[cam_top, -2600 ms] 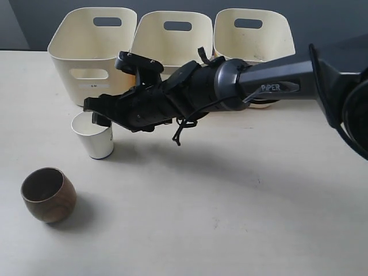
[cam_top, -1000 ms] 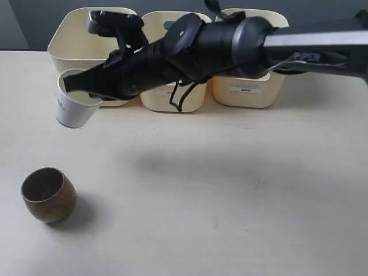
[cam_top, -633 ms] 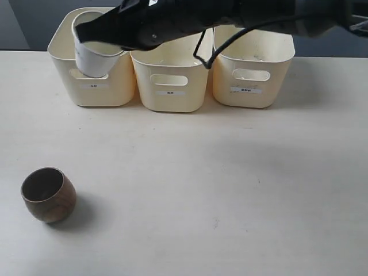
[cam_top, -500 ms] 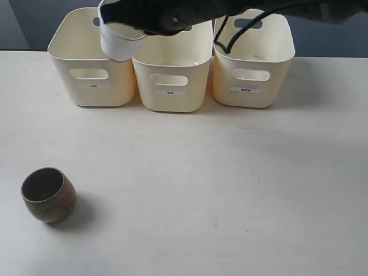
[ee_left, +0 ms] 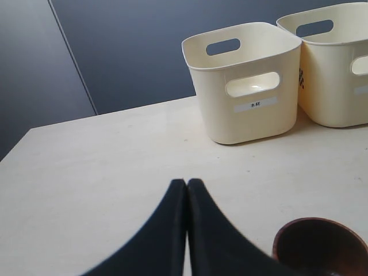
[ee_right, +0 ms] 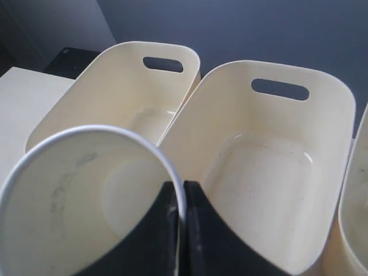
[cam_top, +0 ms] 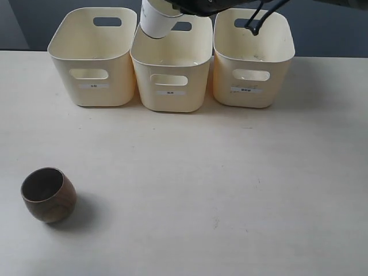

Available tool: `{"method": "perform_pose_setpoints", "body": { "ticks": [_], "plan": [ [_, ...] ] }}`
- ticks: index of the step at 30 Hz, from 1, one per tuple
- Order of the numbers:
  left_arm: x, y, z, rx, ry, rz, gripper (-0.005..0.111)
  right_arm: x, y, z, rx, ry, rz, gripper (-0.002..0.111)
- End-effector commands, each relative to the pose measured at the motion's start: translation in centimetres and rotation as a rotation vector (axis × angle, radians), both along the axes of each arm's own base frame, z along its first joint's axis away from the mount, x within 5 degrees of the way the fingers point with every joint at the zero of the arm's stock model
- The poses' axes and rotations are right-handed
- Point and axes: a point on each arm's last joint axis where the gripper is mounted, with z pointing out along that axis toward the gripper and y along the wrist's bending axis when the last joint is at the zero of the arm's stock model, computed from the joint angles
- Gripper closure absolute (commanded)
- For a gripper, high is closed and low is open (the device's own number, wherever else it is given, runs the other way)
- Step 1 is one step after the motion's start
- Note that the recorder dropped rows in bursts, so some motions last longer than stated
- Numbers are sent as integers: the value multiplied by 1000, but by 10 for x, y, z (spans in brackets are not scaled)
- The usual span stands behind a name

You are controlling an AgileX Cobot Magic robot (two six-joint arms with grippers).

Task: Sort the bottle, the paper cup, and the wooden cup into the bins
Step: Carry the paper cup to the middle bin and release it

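My right gripper (ee_right: 181,194) is shut on the rim of the white paper cup (ee_right: 86,195), one finger inside and one outside. In the exterior view the paper cup (cam_top: 158,20) hangs tilted over the back left part of the middle bin (cam_top: 171,100); the gripper itself is mostly cut off by the top edge. The left bin (cam_top: 92,95) and right bin (cam_top: 253,98) flank it. The wooden cup (cam_top: 48,194) stands on the table at the front left. My left gripper (ee_left: 187,183) is shut and empty, low beside the wooden cup (ee_left: 322,247). The bottle is out of view.
All three bins stand in a row at the back of the pale table (cam_top: 230,184). A dark cable loop (cam_top: 256,20) from the right arm hangs over the right bin. The inside of the middle bin (ee_right: 270,161) shows no object.
The right gripper has lifted the paper cup off the table, carried it up past the left bin and then rightwards over the middle bin. The wooden cup has not moved.
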Motion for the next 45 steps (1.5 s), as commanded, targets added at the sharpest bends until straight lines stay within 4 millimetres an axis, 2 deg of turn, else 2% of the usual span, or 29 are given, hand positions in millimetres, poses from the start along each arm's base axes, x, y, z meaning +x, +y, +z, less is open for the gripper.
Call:
{"method": "perform_pose_setpoints", "body": {
  "ticks": [1, 13, 22, 25, 30, 32, 45],
  "plan": [
    [0, 0, 0, 4, -7, -3, 107, 8, -6, 2, 16, -32, -22, 108],
    [0, 0, 0, 3, -10, -3, 107, 36, -8, -39, 56, -1, -80, 108],
    [0, 0, 0, 4, -9, -3, 107, 46, -3, -61, 59, -14, -77, 107],
    [0, 0, 0, 4, -9, -3, 107, 47, -2, -64, 41, -27, -67, 98],
    [0, 0, 0, 4, -9, -3, 107, 48, -2, -66, 45, -17, -71, 64],
    [0, 0, 0, 4, -9, -3, 107, 48, -2, -66, 42, -12, -72, 56],
    [0, 0, 0, 4, -9, -3, 107, 45, -4, -71, 29, 50, -86, 55]
  ]
}}
